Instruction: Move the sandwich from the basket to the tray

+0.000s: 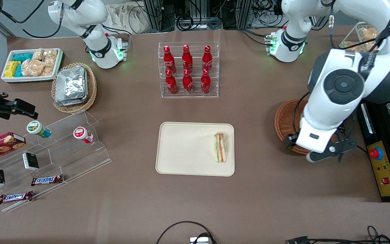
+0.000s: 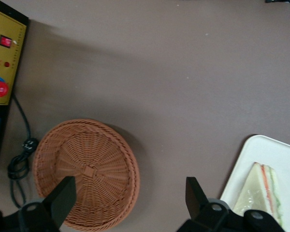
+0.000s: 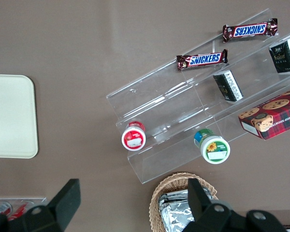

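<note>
The sandwich (image 1: 220,147) lies on the cream tray (image 1: 185,149), at the tray's end toward the working arm, with its striped cut edge up. It also shows in the left wrist view (image 2: 261,191) on the tray (image 2: 280,154). The reddish-brown basket (image 1: 284,120) is empty, as the left wrist view (image 2: 87,169) shows. My left gripper (image 1: 317,149) hangs above the basket's rim on the tray's side. It is open (image 2: 130,188) and holds nothing.
A control box with a red button (image 1: 379,166) lies beside the basket, with a black cable (image 2: 19,159) between them. A rack of red bottles (image 1: 188,69) stands farther from the camera than the tray. An acrylic snack stand (image 1: 56,152), a tan basket (image 1: 74,86) and a white bin (image 1: 32,64) are toward the parked arm's end.
</note>
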